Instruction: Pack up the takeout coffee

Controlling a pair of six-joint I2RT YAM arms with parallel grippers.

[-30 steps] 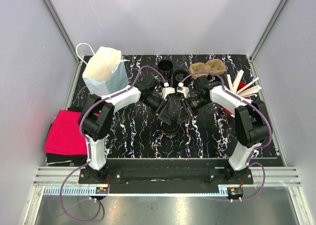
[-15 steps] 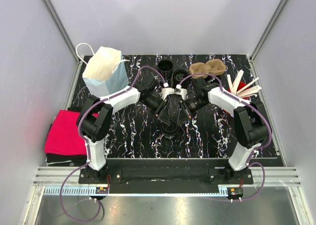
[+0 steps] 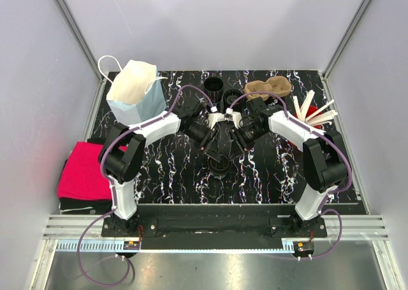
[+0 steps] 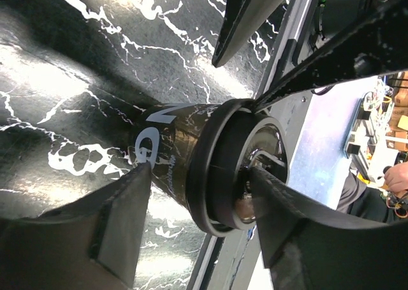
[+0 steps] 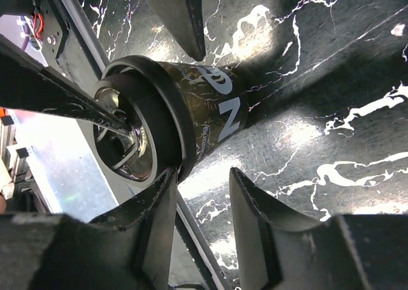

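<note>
A black takeout coffee cup [image 3: 220,166] with a black lid stands upright at the table's middle, below both grippers. In the left wrist view the cup [image 4: 169,143] lies between the spread fingers of my left gripper [image 4: 199,175]: one finger stands a little off its side, the other overlaps the lid [image 4: 223,169]. My left gripper [image 3: 215,152] is open. My right gripper [image 5: 203,175] is open too, and only table shows between its fingers. One of its fingers meets the lid's rim, with the cup [image 5: 210,105] just beyond. The right gripper [image 3: 227,150] faces the left one over the cup.
A light blue paper bag [image 3: 132,89] stands open at the back left. A cardboard cup carrier [image 3: 268,87] lies at the back right, with two more black cups [image 3: 213,84] beside it. Wooden stirrers [image 3: 315,115] fan out at the right. A red cloth [image 3: 83,172] lies on the table's front left.
The right gripper's jaws closed further, then opened. The left gripper's jaws spread a little wider. The cup stays in place.
</note>
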